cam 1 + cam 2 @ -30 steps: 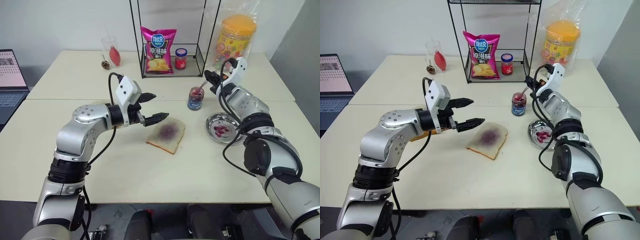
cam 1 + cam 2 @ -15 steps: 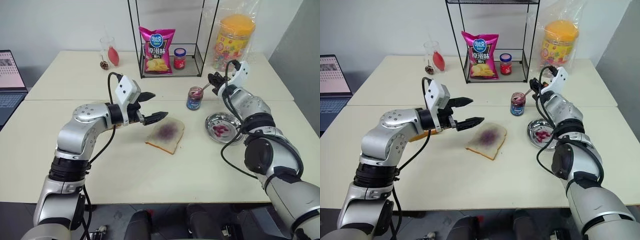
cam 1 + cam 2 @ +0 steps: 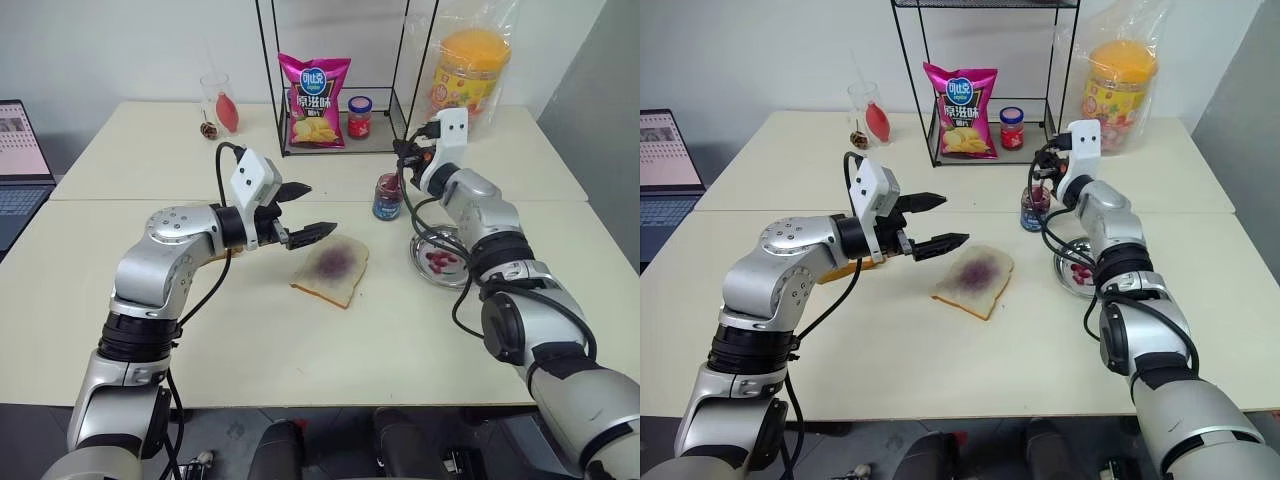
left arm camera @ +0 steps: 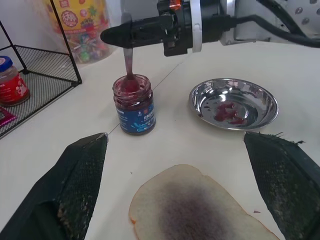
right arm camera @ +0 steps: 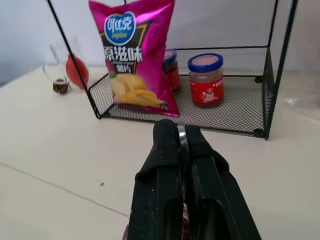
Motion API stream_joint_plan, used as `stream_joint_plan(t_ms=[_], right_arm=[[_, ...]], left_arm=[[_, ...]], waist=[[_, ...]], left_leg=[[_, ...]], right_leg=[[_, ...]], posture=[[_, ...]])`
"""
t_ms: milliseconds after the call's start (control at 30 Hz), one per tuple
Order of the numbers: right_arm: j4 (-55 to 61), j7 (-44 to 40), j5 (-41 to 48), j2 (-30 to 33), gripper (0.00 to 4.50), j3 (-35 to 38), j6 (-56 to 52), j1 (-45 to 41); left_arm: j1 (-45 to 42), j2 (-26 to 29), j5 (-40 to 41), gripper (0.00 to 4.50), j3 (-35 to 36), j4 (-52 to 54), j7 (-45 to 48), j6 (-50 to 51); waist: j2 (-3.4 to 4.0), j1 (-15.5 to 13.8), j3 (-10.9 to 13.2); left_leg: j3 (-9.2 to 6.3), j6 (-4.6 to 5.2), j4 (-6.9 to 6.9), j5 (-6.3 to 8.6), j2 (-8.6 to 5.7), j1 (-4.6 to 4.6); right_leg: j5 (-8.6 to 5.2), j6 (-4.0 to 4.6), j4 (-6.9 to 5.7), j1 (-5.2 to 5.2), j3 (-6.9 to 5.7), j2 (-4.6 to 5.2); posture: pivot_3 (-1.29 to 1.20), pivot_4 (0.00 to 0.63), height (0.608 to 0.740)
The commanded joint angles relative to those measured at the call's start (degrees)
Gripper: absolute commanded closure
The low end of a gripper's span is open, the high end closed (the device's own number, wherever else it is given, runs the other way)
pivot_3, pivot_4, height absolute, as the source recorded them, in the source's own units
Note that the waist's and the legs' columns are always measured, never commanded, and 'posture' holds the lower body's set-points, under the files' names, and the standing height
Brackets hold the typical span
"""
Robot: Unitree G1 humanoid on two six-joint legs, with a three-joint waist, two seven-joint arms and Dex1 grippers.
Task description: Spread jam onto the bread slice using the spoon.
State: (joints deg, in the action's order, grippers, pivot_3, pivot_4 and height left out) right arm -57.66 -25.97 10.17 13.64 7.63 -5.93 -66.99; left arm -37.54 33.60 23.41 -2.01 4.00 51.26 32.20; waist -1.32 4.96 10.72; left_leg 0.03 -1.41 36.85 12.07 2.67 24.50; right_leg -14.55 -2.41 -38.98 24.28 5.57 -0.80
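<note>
The bread slice [image 3: 332,270] lies flat mid-table with a purple jam smear [image 3: 333,262] at its centre. Just left of it and above the table, my left gripper [image 3: 318,208] hovers open, holding nothing. Behind the slice stands the small blue-labelled jar [image 4: 134,105] of dark jam [image 4: 131,86]. My right gripper [image 3: 403,152] hangs over the jar, shut on the handle of the spoon [image 4: 128,62]. The spoon stands upright with its bowl down inside the jar. In the right wrist view the black fingers [image 5: 167,165] pinch the thin metal handle.
A round steel dish [image 3: 440,255] with red jam stains sits right of the jar. Behind, a wire rack [image 3: 400,95] holds a pink chips bag [image 3: 318,88] and a blue-lidded jar [image 3: 360,117]. A yellow tub [image 3: 470,75], a glass [image 3: 218,103] and a laptop [image 3: 15,170] stand around the edges.
My right gripper has rolled and shifted left to above the jar, bringing the spoon from a slant to upright in it. The left arm has stayed still.
</note>
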Motion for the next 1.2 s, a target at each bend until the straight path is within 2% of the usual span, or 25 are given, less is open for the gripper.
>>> stream_joint_plan(t_ms=[33,167,333,733,1200], right_arm=[[1.73,-0.7,-1.28,0.63,4.41,-0.78,2.81,-0.09],[0.95,-0.04,1.14,0.05,4.41,1.77,0.03,-0.51],[-0.47,3.09,8.84,-0.84,4.41,9.55,-8.47,-2.39],[-2.44,10.82,20.15,-0.35,4.41,22.04,-19.04,-5.48],[-2.42,12.45,19.63,0.08,4.41,22.25,-18.33,-5.9]], left_arm=[[-0.72,0.29,0.09,0.0,0.9,1.94,-0.22,-0.71],[-0.72,0.31,0.11,0.0,0.86,1.94,-0.3,-0.69],[-1.08,0.28,-0.01,0.0,0.74,1.51,-0.33,-0.94],[-1.38,0.02,-0.24,0.0,0.51,1.04,-0.35,-1.35],[-1.46,-0.13,-0.34,0.0,0.31,0.64,0.01,-1.7]], waist=[[0.0,0.0,0.0],[0.0,-0.02,0.0],[0.0,-0.03,0.0],[0.0,0.0,0.0],[0.0,0.04,0.0]], left_leg=[[0.0,0.0,0.0,0.0,0.0,0.0],[0.01,0.0,0.01,0.0,0.0,0.0],[0.0,0.0,0.01,0.0,0.0,0.0],[0.02,0.0,0.0,0.0,0.0,0.0],[0.02,0.0,-0.01,0.0,0.0,0.0]], right_leg=[[0.0,0.0,0.0,0.0,0.0,0.0],[0.0,0.0,-0.01,0.0,0.01,0.0],[0.0,0.01,-0.01,0.0,0.0,0.0],[0.0,0.0,-0.01,0.0,0.01,0.0],[0.0,0.0,0.01,0.0,0.01,-0.01]], posture=[[0.0,0.15,0.74],[0.0,0.15,0.74],[0.0,0.15,0.74],[0.0,0.15,0.74],[0.0,0.15,0.74]])
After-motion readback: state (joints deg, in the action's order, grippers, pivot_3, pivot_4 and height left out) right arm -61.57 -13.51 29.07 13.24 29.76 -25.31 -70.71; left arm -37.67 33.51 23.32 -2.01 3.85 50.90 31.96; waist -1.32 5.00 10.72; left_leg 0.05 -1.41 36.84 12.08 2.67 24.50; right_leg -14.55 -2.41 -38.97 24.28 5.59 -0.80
